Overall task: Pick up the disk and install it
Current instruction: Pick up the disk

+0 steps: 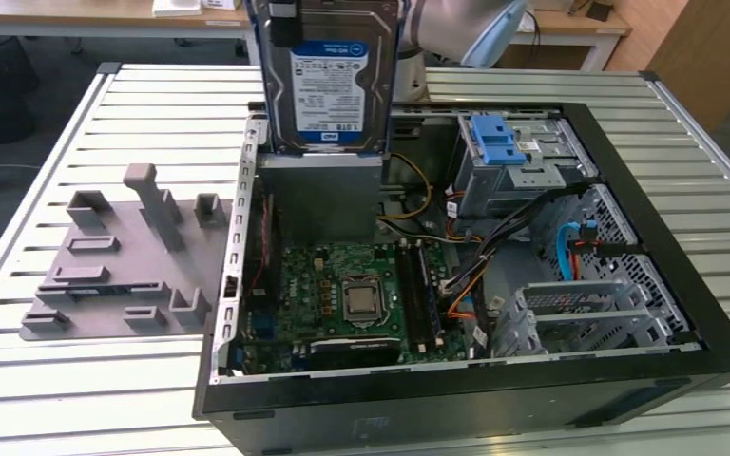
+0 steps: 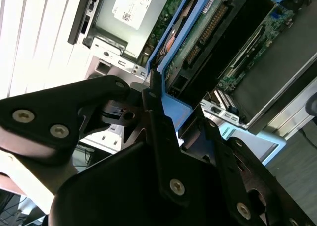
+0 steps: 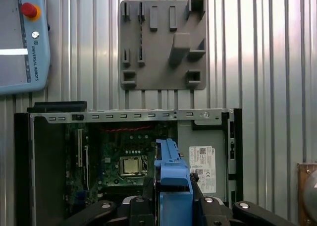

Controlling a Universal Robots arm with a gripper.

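Black claw (image 2: pixel 157 99) clamped on the blue-framed disk (image 1: pixel 327 90), which hangs upright under it, above the open computer case (image 1: pixel 467 408). Grey metal box (image 1: pixel 320 195) below claw, motherboard (image 1: pixel 346 294) further down. Grey fixture plate (image 1: pixel 124 256) off beside case on slatted table (image 1: pixel 163 123).

A slatted metal surface (image 1: pixel 163 104) carries an open computer case (image 1: pixel 467 418) at centre-right of the exterior view, with a grey holder plate (image 1: pixel 99 285) just beside it at left.

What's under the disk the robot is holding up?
The open computer case lies below, with its green motherboard and a grey metal box. The disk, gripped by the end effector, covers the spot straight beneath it in the first wrist view.
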